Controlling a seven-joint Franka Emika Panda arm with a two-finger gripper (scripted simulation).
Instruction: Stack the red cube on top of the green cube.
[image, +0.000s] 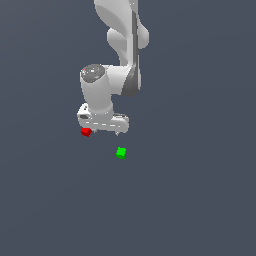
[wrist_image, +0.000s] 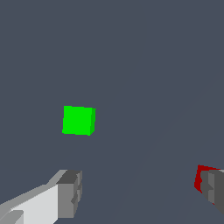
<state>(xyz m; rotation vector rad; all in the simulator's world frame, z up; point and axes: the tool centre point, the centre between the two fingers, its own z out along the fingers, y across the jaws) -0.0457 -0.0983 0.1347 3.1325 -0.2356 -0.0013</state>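
The gripper (image: 103, 131) hangs low over the grey surface (image: 200, 200) with its fingers (wrist_image: 70, 192) spread wide, gripping nothing. The red cube (image: 86, 132) sits just beside one finger, outside the gap. The green cube (image: 121, 152) lies apart, nearby.

small bright red cube (image: 86, 132): flat on the grey tabletop.
small bright green cube (image: 121, 152): flat, near the red one, apart.
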